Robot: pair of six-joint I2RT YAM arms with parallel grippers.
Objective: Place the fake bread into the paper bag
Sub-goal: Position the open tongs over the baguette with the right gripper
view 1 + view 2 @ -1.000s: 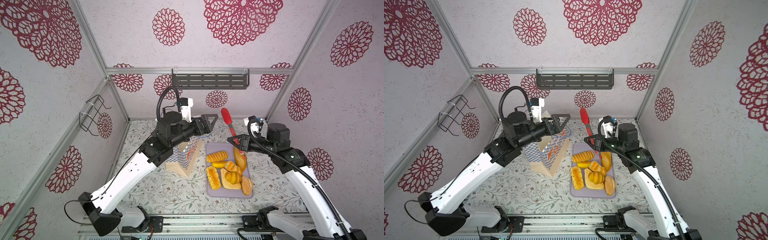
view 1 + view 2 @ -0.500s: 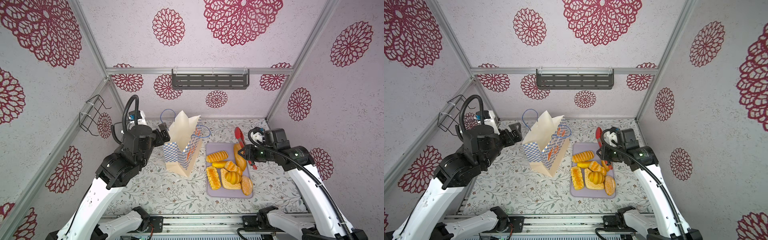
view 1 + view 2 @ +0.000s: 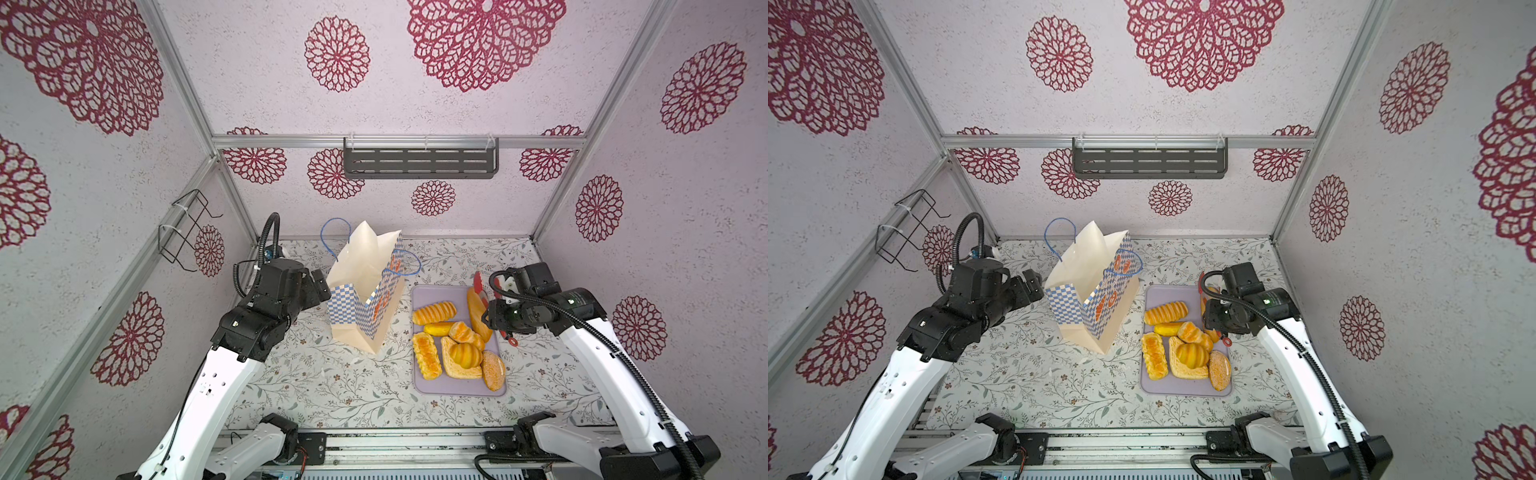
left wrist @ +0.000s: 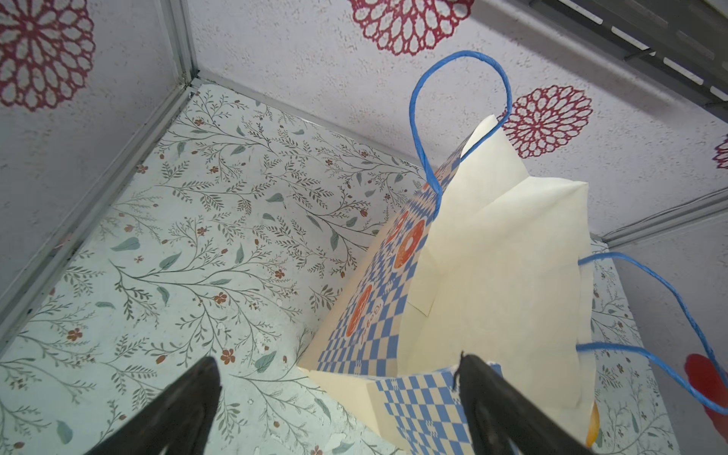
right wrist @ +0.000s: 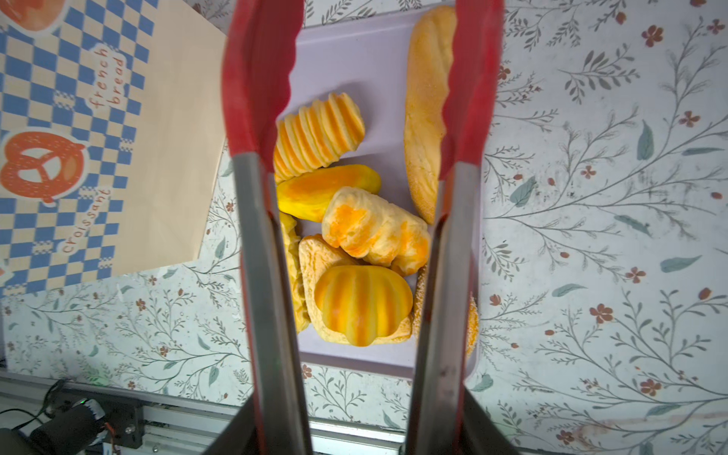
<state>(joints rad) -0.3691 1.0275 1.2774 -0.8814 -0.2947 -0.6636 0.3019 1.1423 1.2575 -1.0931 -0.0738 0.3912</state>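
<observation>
Here, the bag: the paper bag stands upright just left of the desk's middle, toward the back edge. Its mouth gapes, with the cream lining showing in the left wrist view and the blue cord handles looped up.
Bread: the fake bread lies heaped on a lilac tray; I count eight glossy golden pieces, all outside the bag.
Tray: flat on the right half of the desk, just beside the bag's foot. In both top views its near edge runs toward the desk's front edge.
Loaf: the long loaf lies along the tray's right edge, and the striped bun sits on the toast slice.
Left arm: the left gripper hangs just beside the bag's left wall, jaws spread wide and holding nothing. One black fingertip overlaps the checkered rim, though I cannot tell whether they touch.
Right arm: the right gripper is clamped around the steel arms of the red tongs, poised above the tray's right edge.
Tongs: their red blades stand apart over the bread, and one crosses the long loaf. From where I stand, contact is unclear.
</observation>
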